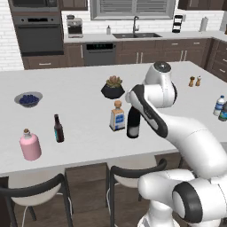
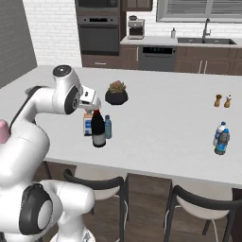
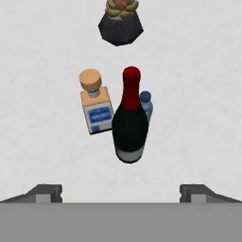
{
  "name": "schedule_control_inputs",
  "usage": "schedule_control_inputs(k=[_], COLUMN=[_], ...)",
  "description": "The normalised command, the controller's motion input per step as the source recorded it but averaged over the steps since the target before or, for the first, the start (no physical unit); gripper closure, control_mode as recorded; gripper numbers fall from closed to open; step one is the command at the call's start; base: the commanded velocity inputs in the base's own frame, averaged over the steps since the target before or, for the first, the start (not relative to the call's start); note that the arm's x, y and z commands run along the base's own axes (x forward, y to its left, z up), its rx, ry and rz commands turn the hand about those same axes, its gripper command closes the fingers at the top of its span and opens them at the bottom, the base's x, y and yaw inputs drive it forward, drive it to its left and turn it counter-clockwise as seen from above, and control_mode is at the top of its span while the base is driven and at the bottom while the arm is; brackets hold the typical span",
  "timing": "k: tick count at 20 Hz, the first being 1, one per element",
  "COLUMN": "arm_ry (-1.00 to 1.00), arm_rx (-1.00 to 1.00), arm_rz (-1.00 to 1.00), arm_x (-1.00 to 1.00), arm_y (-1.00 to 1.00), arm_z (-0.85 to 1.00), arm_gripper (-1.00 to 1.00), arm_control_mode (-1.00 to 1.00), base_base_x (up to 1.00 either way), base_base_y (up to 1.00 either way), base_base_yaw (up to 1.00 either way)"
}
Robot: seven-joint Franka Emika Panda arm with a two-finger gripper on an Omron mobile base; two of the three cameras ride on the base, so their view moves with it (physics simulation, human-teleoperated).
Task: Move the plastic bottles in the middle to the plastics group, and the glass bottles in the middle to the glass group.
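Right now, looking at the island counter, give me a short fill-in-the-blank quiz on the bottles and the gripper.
1. The gripper hangs above the wine bottle with its jaws ____.
2. The wine bottle's neck is coloured ____.
3. The square clear bottle is closed with a tan ____.
4. The pink flask stands beside a slim brown ____ bottle.

Missing words: open; red; stopper; beer
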Motion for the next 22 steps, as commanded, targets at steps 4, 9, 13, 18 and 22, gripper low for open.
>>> schedule_control_inputs(k=[4,9,13,18,22], arm_ry=[0.10,0.02,0.01,0.00,0.00], arm_rx=[-0.03,0.00,0.00,0.00,0.00], arm_rz=[0.00,0.00,0.00,0.00,0.00], arm_x=[0.73,0.47,0.02,0.03,0.16], arm_y=[-0.14,-0.02,0.00,0.00,0.00], arm_z=[-0.01,-0.11,-0.22,-0.52,-0.48], arm_gripper=[-1.00,-1.00,-1.00,-1.00,-1.00], arm_control_mode=[-1.00,-1.00,-1.00,-1.00,-1.00], base_base_x=[0.00,0.00,0.00,0.00,0.00], base_base_y=[0.00,0.00,0.00,0.00,0.00], base_base_yaw=[0.00,0.00,0.00,0.00,0.00])
